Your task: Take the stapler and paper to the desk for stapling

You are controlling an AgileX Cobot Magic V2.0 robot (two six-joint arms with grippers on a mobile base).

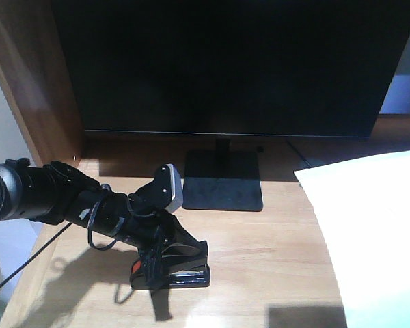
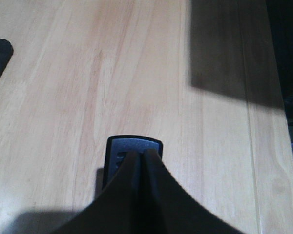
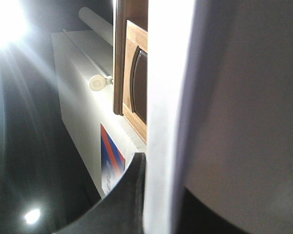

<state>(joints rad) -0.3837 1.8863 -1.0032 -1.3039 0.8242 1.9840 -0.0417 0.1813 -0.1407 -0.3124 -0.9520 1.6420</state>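
Observation:
The black stapler lies on the light wood desk, its orange patch toward the left. My left gripper reaches in from the left and sits right over it. In the left wrist view its fingers are pressed together on the stapler's grey-blue top, not around its sides. The white paper hangs above the desk's right side. My right gripper is shut on the paper's edge, and one dark finger shows left of the sheet.
A large black monitor stands at the back, its flat base just behind the stapler. The desk's wooden side panel rises at the left. A cable loops off my left arm. Bright lamp glare fills the right wrist view's corner.

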